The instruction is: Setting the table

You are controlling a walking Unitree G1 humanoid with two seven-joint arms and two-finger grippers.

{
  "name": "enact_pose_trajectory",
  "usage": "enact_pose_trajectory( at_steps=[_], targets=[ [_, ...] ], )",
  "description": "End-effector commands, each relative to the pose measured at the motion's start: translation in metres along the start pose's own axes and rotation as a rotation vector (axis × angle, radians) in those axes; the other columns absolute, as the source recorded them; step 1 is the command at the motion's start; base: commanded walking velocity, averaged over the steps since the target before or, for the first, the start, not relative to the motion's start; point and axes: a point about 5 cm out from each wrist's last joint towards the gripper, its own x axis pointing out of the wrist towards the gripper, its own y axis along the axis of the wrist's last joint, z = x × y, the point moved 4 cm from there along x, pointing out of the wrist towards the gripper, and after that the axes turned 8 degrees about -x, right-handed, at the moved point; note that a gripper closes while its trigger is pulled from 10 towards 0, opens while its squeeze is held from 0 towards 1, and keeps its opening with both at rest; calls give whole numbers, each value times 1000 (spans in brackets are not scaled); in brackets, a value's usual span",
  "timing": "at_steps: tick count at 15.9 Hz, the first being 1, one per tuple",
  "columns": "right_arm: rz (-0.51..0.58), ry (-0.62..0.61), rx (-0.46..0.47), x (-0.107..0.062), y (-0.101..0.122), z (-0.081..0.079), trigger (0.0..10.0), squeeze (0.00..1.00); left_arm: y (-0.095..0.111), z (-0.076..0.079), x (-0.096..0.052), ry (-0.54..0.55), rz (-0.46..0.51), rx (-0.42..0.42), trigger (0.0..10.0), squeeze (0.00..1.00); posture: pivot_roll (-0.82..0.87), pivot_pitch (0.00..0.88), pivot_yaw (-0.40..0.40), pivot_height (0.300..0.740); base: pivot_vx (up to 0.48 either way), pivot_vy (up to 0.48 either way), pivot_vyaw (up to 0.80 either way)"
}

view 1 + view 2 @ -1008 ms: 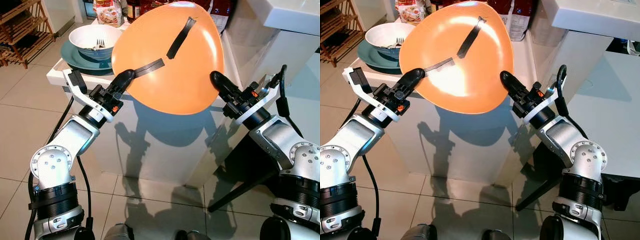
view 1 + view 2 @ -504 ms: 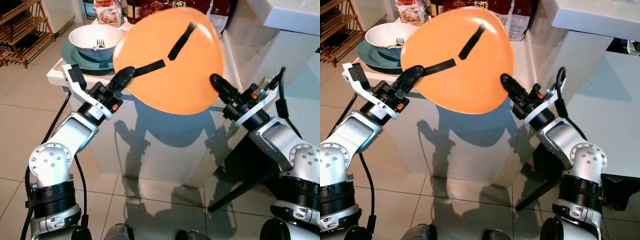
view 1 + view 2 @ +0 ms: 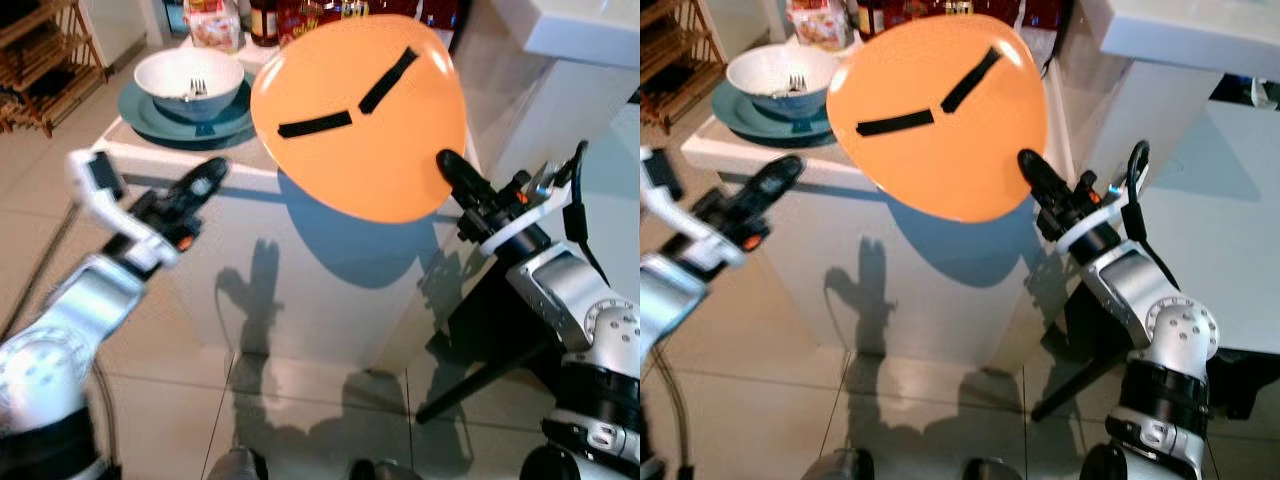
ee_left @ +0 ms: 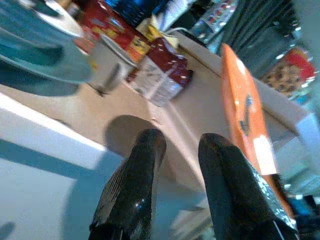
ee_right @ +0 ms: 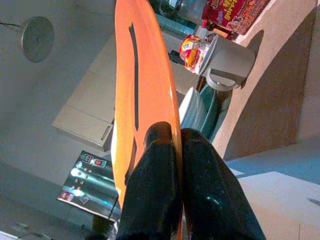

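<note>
One orange plate (image 3: 360, 115) is held in the air, tilted, with two black strips seen on its upper face. Its rim is pinched between the two fingers of the right gripper (image 3: 447, 170), which are pressed onto it from both faces; in the right wrist view the plate (image 5: 145, 100) is seen edge-on between the fingers (image 5: 150, 190). The left gripper (image 3: 200, 185) is held apart from the plate, lower and to its left, with its two fingers (image 4: 135, 185) slightly spread and nothing between them. Beyond the left gripper, one white bowl (image 3: 188, 82) with one fork (image 3: 198, 88) in it is stacked on one teal plate (image 3: 165, 118) on the tabletop (image 3: 240, 175). Packets (image 4: 160, 70) are seen further back on the tabletop.
</note>
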Motion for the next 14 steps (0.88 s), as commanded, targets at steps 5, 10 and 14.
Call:
enact_pose_trajectory(
  at_steps=[5,10,14],
  targets=[
    [-176,47,-322,-35,-11,-18,0,0,47,-52,-47,389,63,500,10000,0,12,82,-34,740,0,0,0],
    [-330,84,-843,-52,-41,-27,10000,0,-5,-34,-41,329,-68,594,10000,0,12,62,-21,740,0,-382,0],
    [-444,137,-767,-71,-57,-13,10000,0,-29,-34,-33,315,-89,635,10000,0,15,44,-36,740,0,-472,0]
  ],
)
